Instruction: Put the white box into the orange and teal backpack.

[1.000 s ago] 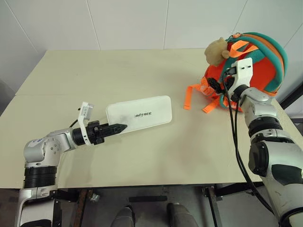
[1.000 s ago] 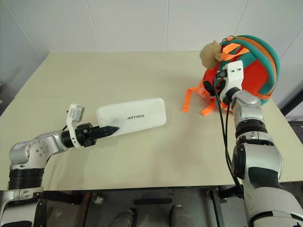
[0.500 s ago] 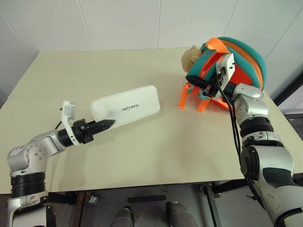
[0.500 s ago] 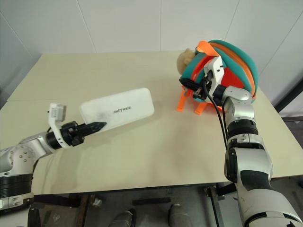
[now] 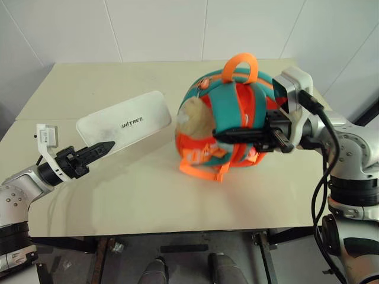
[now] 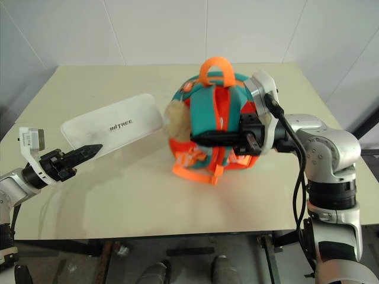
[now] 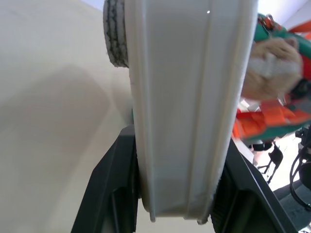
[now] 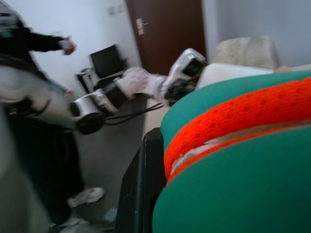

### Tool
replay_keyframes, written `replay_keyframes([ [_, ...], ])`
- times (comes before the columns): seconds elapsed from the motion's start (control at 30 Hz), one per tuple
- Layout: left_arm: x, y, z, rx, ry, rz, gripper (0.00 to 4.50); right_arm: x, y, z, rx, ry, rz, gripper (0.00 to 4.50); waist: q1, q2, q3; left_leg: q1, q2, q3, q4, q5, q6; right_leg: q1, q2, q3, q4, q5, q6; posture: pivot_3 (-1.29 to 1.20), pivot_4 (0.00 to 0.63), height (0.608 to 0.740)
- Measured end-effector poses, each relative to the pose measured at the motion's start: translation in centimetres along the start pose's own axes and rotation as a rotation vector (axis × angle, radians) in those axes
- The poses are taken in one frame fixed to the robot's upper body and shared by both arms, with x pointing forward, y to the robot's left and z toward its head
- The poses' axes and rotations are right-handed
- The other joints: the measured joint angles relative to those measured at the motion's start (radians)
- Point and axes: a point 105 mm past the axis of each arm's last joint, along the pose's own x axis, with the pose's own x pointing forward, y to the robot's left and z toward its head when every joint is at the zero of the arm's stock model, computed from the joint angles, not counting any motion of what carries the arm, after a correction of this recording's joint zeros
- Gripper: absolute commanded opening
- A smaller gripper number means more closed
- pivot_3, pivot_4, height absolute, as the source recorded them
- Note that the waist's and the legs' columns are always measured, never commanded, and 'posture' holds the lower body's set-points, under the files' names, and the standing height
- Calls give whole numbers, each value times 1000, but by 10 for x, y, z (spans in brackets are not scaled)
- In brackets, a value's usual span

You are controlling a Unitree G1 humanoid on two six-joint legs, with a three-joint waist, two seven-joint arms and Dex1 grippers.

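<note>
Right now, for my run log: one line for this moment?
left gripper: shut on flat white box | right gripper: shut on orange and teal backpack | box: outside backpack

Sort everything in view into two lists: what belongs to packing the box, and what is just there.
Job:
- flat white rectangular box, clamped in the left pincer
- orange and teal child's backpack, clamped in the right pincer

Bystanders:
- beige table
- person in the background
</note>
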Motion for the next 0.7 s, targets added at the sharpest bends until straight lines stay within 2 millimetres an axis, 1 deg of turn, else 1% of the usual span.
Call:
replay_keyframes([
  [0.13, -4, -3, 2, 8, -6, -3, 1396, -8, 9, -2, 69, 34, 9, 18, 17, 0, 0, 0, -1, 0, 1, 0, 1, 0, 0, 0, -1, 0, 0, 0, 150, 740],
  [0.23, -4, -8, 8, 2, -48, -27, 1396, -16, 11, -6, 101, 56, -11, 18, 20, -2, 0, 0, 0, 0, 1, 0, 1, 0, 0, 0, -1, 0, 0, 0, 150, 740],
  [0.33, -1, -25, 21, 48, -94, -87, 1396, -18, -2, -21, 101, 71, -75, 18, 20, -3, -1, 0, -1, 1, 1, 0, 1, 1, -1, 0, -1, 0, 1, 0, 150, 740],
  [0.4, 3, -40, 24, 83, -85, -145, 1396, -19, -10, -27, 94, 76, -111, 18, 18, -3, -1, 0, -1, 1, 2, 0, 1, 1, -1, 0, -1, 0, 1, 0, 150, 740],
  [0.47, 5, -55, 25, 115, -63, -196, 1396, -22, -13, -30, 86, 77, -133, 18, 18, -3, 0, 0, 0, 1, 1, 0, 1, 0, 0, 0, -1, 0, 0, 0, 150, 740],
  [0.6, 3, -64, 23, 144, -31, -222, 1396, -23, -14, -32, 65, 86, -137, 18, 18, -3, 0, 0, 0, 1, 1, 0, 1, 0, 0, 0, -1, 0, 0, 0, 150, 740],
  [0.7, 2, -65, 24, 176, -4, -222, 1396, -21, -16, -34, 62, 93, -137, 18, 19, -3, 0, 0, 0, 1, 2, 0, 1, 1, 0, 0, -1, 0, 0, 0, 150, 740],
])
